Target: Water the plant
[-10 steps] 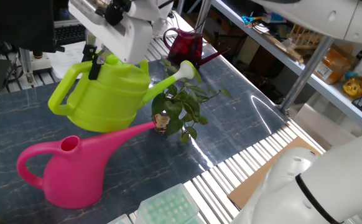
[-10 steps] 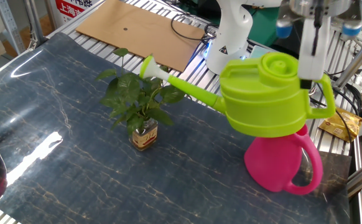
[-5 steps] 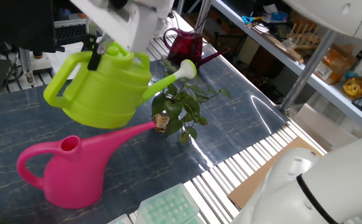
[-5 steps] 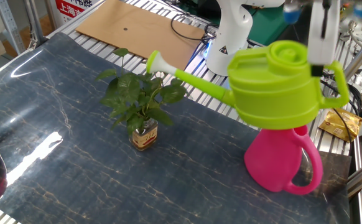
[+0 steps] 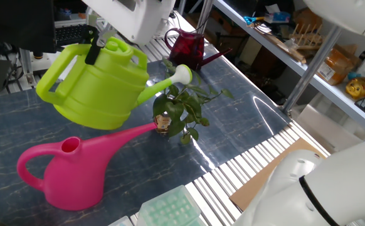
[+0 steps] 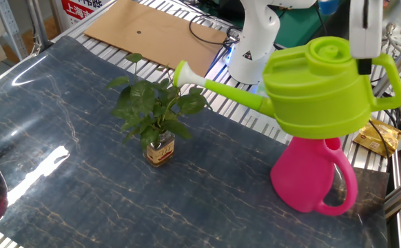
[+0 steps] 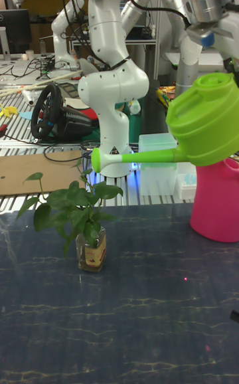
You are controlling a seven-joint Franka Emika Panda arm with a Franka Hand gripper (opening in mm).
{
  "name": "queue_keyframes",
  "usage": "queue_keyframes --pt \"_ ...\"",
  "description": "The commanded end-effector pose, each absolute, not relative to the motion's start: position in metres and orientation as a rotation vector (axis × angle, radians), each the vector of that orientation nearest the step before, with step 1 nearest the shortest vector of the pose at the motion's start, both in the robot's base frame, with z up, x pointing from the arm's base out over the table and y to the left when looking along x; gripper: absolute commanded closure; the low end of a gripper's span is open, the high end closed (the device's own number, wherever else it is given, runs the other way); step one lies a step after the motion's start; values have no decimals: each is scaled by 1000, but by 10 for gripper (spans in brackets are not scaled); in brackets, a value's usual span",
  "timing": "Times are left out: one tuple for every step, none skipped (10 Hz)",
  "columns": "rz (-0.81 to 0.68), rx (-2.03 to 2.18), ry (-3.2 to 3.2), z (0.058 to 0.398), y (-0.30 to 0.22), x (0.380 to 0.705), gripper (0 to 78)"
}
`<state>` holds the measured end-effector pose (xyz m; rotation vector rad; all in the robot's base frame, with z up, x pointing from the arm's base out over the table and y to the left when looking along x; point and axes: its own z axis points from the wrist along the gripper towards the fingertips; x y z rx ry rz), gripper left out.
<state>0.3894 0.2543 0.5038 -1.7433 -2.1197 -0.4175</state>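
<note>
Three watering cans share the dark marbled table point(image 6: 63, 186) with the plant point(image 6: 152, 114), a small sprig with thin stems and drooping green leaves rooted in a little brown labelled jar point(image 7: 91, 251) that stands upright near the table's middle. In the first fixed view, nearest the camera, a pink watering can point(image 5: 63, 172) sits on the surface, its long spout reaching to the jar; whether it touches cannot be told. What any can holds cannot be seen. Above it hangs the lime-green watering can point(image 6: 324, 89), clear of the table, its spout close to level and the pale rose point(image 7: 97, 159) just above the topmost leaves. The gripper point(image 5: 95, 47) is closed on the upper end of the green can's rear handle. Farther back a dark red watering can point(image 5: 185, 45) stands near the far edge. Bare tabletop lies open around the jar, and past one long edge run metal slats with a cardboard sheet point(image 6: 152, 31) on them.
</note>
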Motion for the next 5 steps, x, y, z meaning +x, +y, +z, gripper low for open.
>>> queue_keyframes --pt "-422 -1686 -2131 510 253 390 762" --pt "-424 -1672 -2133 511 253 390 762" --pt "-420 -1663 -2138 512 252 391 762" --pt "-417 -1655 -2142 513 249 392 762" --pt "-414 -1646 -2146 515 245 394 762"
